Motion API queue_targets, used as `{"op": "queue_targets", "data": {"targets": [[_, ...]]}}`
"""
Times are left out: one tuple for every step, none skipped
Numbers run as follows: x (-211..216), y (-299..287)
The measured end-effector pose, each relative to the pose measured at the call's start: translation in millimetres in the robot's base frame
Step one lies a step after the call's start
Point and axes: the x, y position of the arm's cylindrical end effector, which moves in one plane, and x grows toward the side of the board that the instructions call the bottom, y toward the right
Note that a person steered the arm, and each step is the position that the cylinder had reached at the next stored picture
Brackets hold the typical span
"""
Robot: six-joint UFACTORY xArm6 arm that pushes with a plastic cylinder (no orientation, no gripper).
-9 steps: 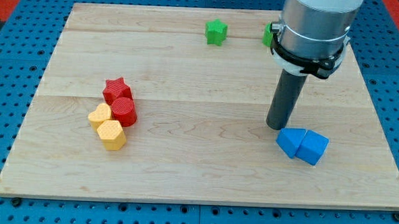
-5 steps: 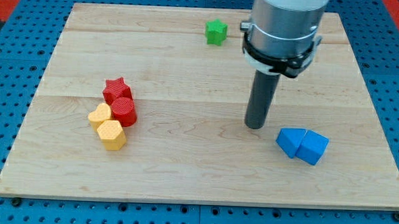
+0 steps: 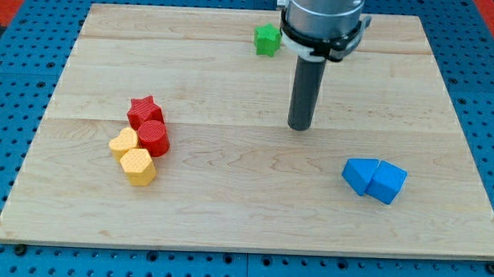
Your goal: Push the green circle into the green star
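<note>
The rod is seen descending from the upper centre of the frame, and my tip (image 3: 299,127) is set on the wooden board (image 3: 227,213) slightly right of centre. No jaws are fitted to the arm, so no open or closed state applies; nothing is gripped and the tip touches no block.

The green star (image 3: 268,40) is located near the top edge of the board, up and to the left of the tip, just beside the grey arm housing (image 3: 322,16). The green circle cannot be made out in this view; it is hidden behind the arm housing.

Two blue blocks (image 3: 374,179), touching each other, are located in the lower right of the frame, below and right of the tip and apart from it.

A cluster of four blocks is found at left of centre: a red star (image 3: 145,111) at its top, a red cylinder (image 3: 153,138) touching it below, and two yellow blocks (image 3: 133,156) against the cylinder's lower left. This cluster lies well apart from the tip.
</note>
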Motion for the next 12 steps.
{"op": "queue_targets", "data": {"targets": [[-47,65],[-95,101],[-141,101],[-170,70],[-170,-12],[-178,41],[-230,47],[-234,-15],[-204,-50],[-185,-46],[-179,-46],[-177,-47]]}}
